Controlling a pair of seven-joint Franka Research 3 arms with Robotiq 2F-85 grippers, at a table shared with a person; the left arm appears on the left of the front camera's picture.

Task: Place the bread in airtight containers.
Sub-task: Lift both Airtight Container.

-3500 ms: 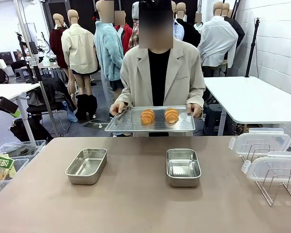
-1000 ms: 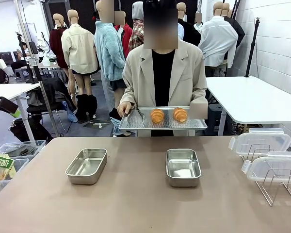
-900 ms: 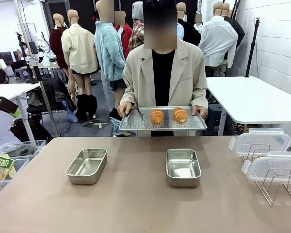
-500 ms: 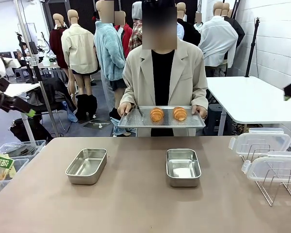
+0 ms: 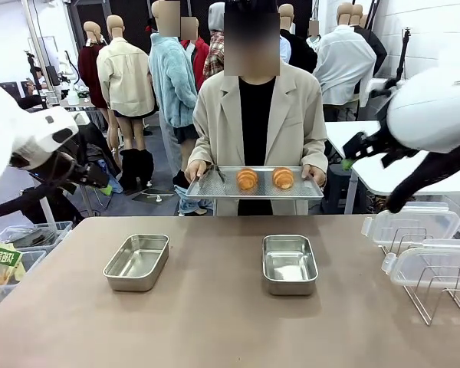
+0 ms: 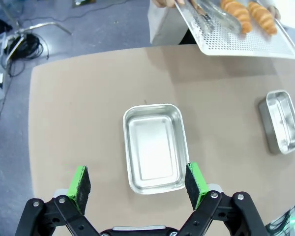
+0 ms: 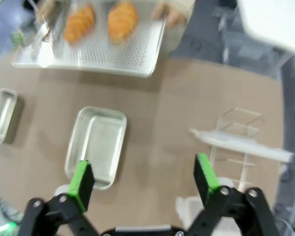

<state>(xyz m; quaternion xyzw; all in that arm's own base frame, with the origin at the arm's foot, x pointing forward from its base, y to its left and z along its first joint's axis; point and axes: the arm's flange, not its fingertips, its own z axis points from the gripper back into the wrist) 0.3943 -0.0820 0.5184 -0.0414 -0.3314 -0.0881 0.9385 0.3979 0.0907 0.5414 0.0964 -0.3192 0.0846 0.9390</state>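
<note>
The brown surface (image 5: 215, 322) carries two steel tins and, at its right edge, two wire racks (image 5: 437, 295) with clear plastic lids (image 5: 410, 225) resting on them. A person (image 5: 257, 115) in a pale jacket stands at the far edge and holds a flat perforated steel tray (image 5: 215, 190) in the air just over that edge.

The left tin (image 5: 136, 262) sits toward the left of the surface and the right tin (image 5: 289, 264) near the middle, well apart. Both are shiny rectangles with rounded corners, open on top and with nothing inside.

Both rolls lie side by side near the middle of the tray, close together: the left roll (image 5: 248, 179) and the right roll (image 5: 283, 178). They are golden-orange, ridged across and croissant-shaped, each smaller than a tin. Metal tongs (image 6: 214, 12) lie on the tray beside them.

The left hand (image 6: 137, 181) hangs high over the left tin, fingers spread wide and holding nothing. The right hand (image 7: 143, 176) hangs high over the right tin and the racks, also spread wide, with nothing between its green pads (image 7: 81, 179).
</note>
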